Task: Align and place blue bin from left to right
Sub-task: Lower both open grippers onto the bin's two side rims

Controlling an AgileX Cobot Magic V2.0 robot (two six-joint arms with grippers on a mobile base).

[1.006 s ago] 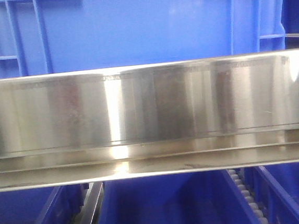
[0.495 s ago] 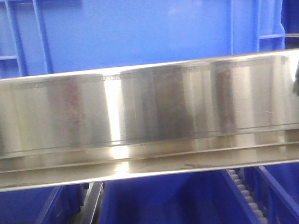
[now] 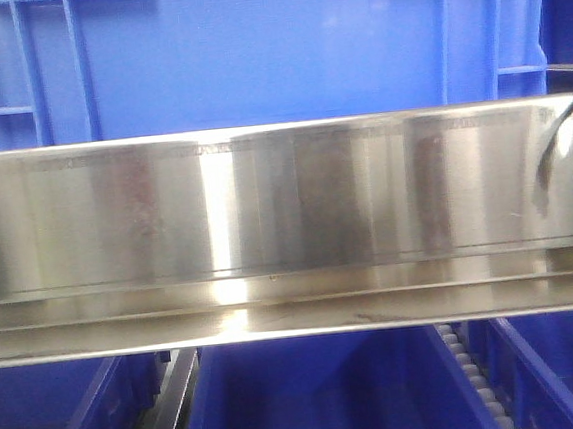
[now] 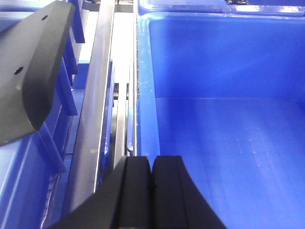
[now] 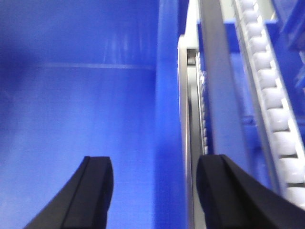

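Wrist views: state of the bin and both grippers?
blue bin: upright, open top, nothing inside in the part that shows.
left gripper: shut, fingers pressed together with nothing between them, over the bin's left wall.
right gripper: open, one finger inside the bin and one outside, straddling its right wall, not closed on it.
upper bin: upright on the shelf behind the steel rail.

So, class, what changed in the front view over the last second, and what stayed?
Only the dark shape at the right edge changed: a blocky mass edging leftward, now a thin curved streak on the steel rail. What it is cannot be told. The blue bin behind the rail and the lower bins stayed put.
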